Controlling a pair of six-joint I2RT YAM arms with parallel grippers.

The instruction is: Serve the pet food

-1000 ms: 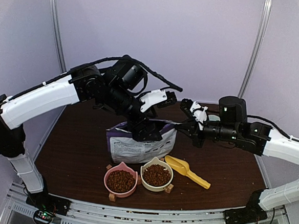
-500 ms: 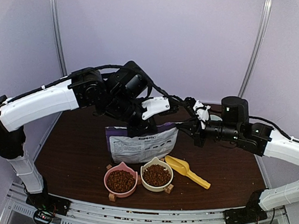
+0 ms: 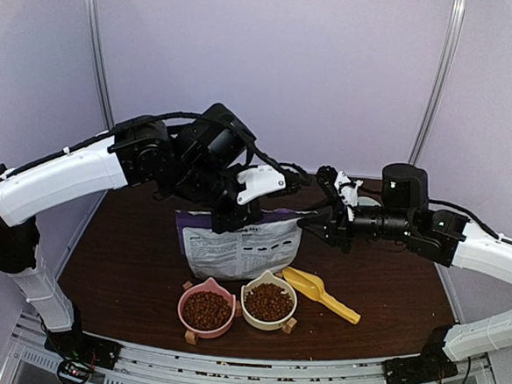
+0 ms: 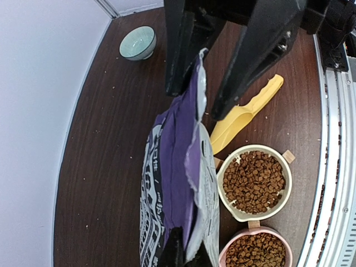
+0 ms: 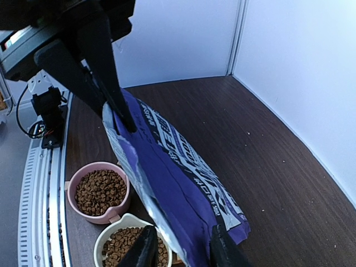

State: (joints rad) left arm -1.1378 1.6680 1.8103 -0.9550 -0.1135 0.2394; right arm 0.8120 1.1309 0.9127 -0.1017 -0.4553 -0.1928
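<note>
Pet food (image 3: 269,300) in cream bowl (image 3: 267,324), just beside yellow scoop (image 3: 321,295)

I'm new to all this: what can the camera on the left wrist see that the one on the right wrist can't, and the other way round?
Only the left wrist camera sees the yellow scoop and a small teal bowl. Only the right wrist camera sees the far left corner where two walls meet. Both see the purple bag, gripped by the left claw at one end, with the right claw opening at the other. Both also see the kibble filling the cream bowl and the pink bowl.
</note>
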